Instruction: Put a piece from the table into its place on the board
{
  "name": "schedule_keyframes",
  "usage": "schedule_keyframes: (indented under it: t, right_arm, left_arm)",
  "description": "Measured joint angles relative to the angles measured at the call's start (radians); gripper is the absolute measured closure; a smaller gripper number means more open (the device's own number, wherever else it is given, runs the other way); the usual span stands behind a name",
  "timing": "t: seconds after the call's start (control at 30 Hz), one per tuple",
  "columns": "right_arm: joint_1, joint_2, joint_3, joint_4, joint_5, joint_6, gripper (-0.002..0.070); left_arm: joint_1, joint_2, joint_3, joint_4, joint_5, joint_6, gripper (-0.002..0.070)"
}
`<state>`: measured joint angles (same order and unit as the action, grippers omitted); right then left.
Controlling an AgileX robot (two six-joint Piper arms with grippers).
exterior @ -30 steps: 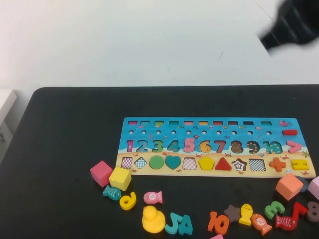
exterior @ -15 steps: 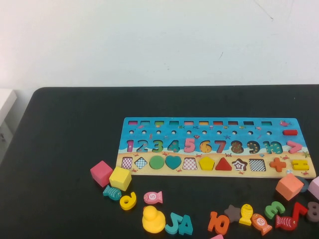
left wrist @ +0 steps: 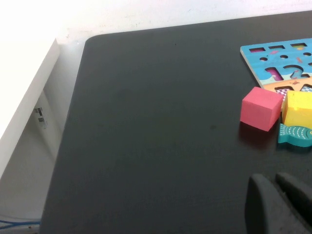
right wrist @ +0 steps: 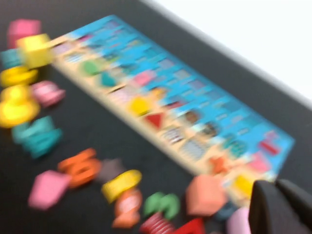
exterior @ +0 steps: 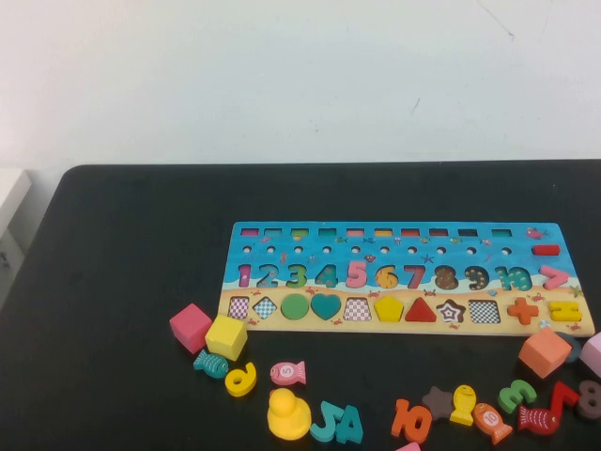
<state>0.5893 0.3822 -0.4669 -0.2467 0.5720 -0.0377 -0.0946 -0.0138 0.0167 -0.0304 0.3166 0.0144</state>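
Note:
The blue number-and-shape board (exterior: 404, 242) lies on the black table, with empty checkered shape slots in its lower row. Loose pieces lie along its near side: a pink cube (exterior: 191, 327), a yellow cube (exterior: 226, 336), a yellow duck (exterior: 287, 414), an orange 10 (exterior: 411, 420), a green 3 (exterior: 516, 395) and a salmon cube (exterior: 546, 351). Neither gripper shows in the high view. My left gripper (left wrist: 273, 179) is shut and empty over bare table, short of the pink cube (left wrist: 261, 108). My right gripper (right wrist: 274, 186) is shut and empty off to the side, past the board's right end, near the salmon cube (right wrist: 205, 195).
Fish pieces, a teal 2 and 4 (exterior: 338, 423), a brown star (exterior: 439, 401) and a red 7 (exterior: 565, 396) crowd the near edge. A pale pink block (exterior: 593, 353) sits at the right edge. A white shelf (left wrist: 19, 92) stands left of the table.
A dark arm at the top right of the high view one second ago has left that view. The board and pieces have not moved.

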Motion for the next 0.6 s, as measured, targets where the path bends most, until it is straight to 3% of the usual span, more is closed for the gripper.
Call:
schedule_keyframes:
  t: [0.17,0.37,0.47,0.6]
  right_arm:
    - [-0.255,-0.165,0.267,-0.053,-0.361,0.0,0.0657]
    - [-0.57,-0.366,0.474,-0.053,-0.559,0.004,0.0657]
    - [-0.646,-0.39,0.491,-0.051,-0.559,0.03,0.0658]
    - [-0.663,-0.394,0.492,-0.051,-0.524,0.068,0.0657]
  left_arm:
    - [0.0,0.0,0.0,0.0,0.0,0.0,0.0676]
    - [0.0,0.0,0.0,0.0,0.0,0.0,0.0676]
    - [0.0,0.0,0.0,0.0,0.0,0.0,0.0676]
    - [0.0,0.0,0.0,0.0,0.0,0.0,0.0676]
